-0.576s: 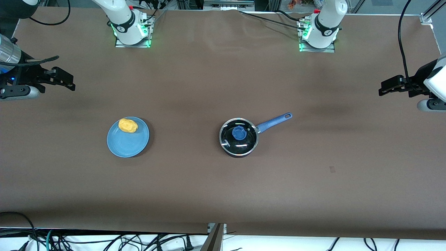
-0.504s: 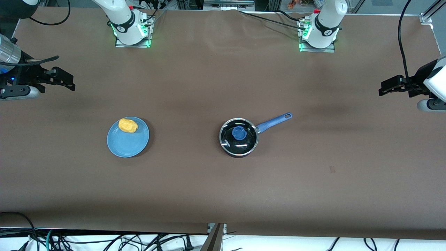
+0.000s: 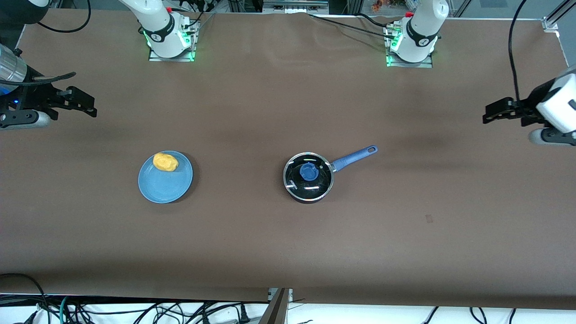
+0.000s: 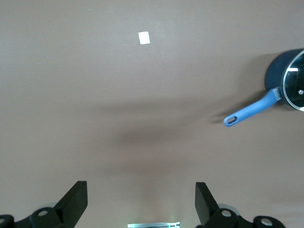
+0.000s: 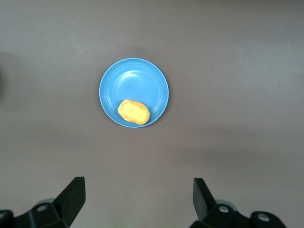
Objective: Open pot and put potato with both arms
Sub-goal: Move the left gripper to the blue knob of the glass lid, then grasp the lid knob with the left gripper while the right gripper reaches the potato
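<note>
The black pot (image 3: 308, 177) with a long blue handle (image 3: 354, 157) stands mid-table, covered by a clear glass lid with a blue knob (image 3: 309, 171). It also shows in the left wrist view (image 4: 286, 78). The yellow-orange potato (image 3: 165, 162) lies on a light-blue plate (image 3: 165, 186) toward the right arm's end; the right wrist view shows the potato (image 5: 133, 111) on the plate (image 5: 133, 80). My left gripper (image 3: 492, 113) is open and empty, up over the table's left-arm end, well away from the pot. My right gripper (image 3: 85, 104) is open and empty, over the right-arm end.
The brown table (image 3: 252, 234) carries a small pale mark (image 3: 429, 219) nearer the front camera than the pot's handle, also in the left wrist view (image 4: 143, 37). Both arm bases (image 3: 168, 36) stand along the table's edge farthest from the camera. Cables lie below the front edge.
My left gripper has shifted slightly toward the pot and the table's middle. The right gripper, pot, lid and potato have not moved.
</note>
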Tool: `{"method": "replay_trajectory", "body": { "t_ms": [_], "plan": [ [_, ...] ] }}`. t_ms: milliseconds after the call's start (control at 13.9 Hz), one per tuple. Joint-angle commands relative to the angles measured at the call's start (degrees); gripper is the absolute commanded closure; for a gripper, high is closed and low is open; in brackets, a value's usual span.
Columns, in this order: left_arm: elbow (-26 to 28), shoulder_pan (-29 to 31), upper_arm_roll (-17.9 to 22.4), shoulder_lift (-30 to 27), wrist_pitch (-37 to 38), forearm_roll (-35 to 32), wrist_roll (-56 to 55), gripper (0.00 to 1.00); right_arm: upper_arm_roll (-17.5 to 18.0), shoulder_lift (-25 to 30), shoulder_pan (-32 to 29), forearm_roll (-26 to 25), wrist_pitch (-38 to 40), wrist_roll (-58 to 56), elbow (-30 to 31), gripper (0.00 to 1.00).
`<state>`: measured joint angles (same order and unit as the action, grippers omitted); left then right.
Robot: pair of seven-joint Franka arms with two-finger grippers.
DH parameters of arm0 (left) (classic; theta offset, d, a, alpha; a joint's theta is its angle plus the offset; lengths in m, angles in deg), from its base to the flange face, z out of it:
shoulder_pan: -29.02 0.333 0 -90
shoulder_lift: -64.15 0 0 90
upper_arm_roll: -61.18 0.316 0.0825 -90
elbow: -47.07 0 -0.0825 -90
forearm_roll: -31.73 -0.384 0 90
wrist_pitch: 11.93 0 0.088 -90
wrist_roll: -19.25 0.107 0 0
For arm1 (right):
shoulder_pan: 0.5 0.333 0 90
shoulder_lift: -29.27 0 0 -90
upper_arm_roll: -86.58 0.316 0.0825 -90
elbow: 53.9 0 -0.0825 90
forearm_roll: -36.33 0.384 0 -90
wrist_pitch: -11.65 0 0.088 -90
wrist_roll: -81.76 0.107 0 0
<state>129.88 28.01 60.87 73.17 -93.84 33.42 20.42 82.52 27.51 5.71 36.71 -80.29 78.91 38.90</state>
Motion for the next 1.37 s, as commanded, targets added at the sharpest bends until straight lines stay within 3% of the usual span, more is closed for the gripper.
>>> {"method": "replay_trajectory", "body": {
  "t_ms": [0,432,791,1295],
  "plan": [
    [0.4,-4.0,-0.6,2.1,-4.2,1.9,-8.0,0.00,-0.2,0.8,-0.4,0.8,-0.4,-0.1,0.2,0.00],
    [-0.3,-17.4,-0.8,15.6,-21.1,2.6,-34.7,0.00,-0.1,0.7,-0.4,1.0,-0.7,-0.6,0.0,0.00],
    [-0.8,-25.4,-0.9,21.9,-30.9,2.4,-50.8,0.00,-0.3,0.8,-0.4,1.0,-0.4,-0.7,0.0,0.00],
    [-11.1,-33.7,-0.5,32.5,-32.3,1.4,-58.9,0.00,-0.3,0.2,-0.4,0.9,-0.4,-0.7,-0.9,0.00]
  ]
}}
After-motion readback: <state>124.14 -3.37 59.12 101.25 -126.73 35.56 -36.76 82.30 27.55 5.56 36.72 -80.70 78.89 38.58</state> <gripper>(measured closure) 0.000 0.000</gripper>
